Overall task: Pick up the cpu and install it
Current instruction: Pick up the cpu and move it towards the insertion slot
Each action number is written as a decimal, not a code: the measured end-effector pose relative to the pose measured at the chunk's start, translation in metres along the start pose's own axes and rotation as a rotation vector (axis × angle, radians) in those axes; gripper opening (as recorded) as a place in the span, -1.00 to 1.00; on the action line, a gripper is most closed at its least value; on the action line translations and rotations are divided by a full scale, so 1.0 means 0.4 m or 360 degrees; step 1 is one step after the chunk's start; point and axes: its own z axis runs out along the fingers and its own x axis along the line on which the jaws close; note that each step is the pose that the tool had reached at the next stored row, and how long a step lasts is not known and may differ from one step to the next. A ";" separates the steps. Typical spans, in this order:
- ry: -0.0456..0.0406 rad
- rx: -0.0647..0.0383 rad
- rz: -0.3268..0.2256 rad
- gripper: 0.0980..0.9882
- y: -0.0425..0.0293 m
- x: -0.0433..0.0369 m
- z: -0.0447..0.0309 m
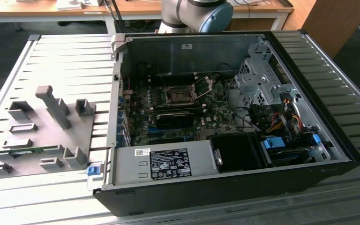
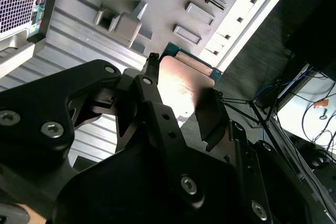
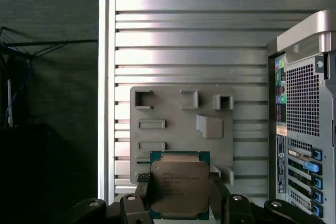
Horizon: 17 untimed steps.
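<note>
Cpu (image 3: 179, 182) pinched at two opposite edges by the gripper (image 3: 181, 205), jaws closed onto it from either side, black fingers (image 3: 145, 195) pressed against the green rim. Metal lid facing the camera in the first wrist view, dull silver-brown with faint print, green board edge peeking out around it. Held in the air, clear of any surface, above the grey tray (image 3: 173, 114) and in front of its near edge in that view. Same grip seen in the second wrist view: chip seen at a slant, lid catching the light, tray well behind it. Tray lying flat on the ribbed metal table (image 3: 184, 40), with raised blocks and shallow pockets. Open computer case (image 1: 230, 117) beside the tray, at the exterior view's right. Inside, motherboard with the dark square socket (image 1: 178, 96), hinged metal frame apparently lifted. Pale arm joint (image 1: 196, 14) beyond the case.
</note>
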 end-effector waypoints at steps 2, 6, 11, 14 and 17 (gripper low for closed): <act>0.0000 0.0000 0.0000 -0.02 0.000 -0.004 0.000; 0.0000 0.0000 0.0000 -0.02 0.001 -0.012 0.000; 0.0000 0.0000 0.0000 -0.02 0.002 -0.021 0.000; 0.0000 0.0000 0.0000 -0.02 0.002 -0.027 0.000; 0.0000 0.0000 0.0000 -0.02 0.003 -0.033 0.000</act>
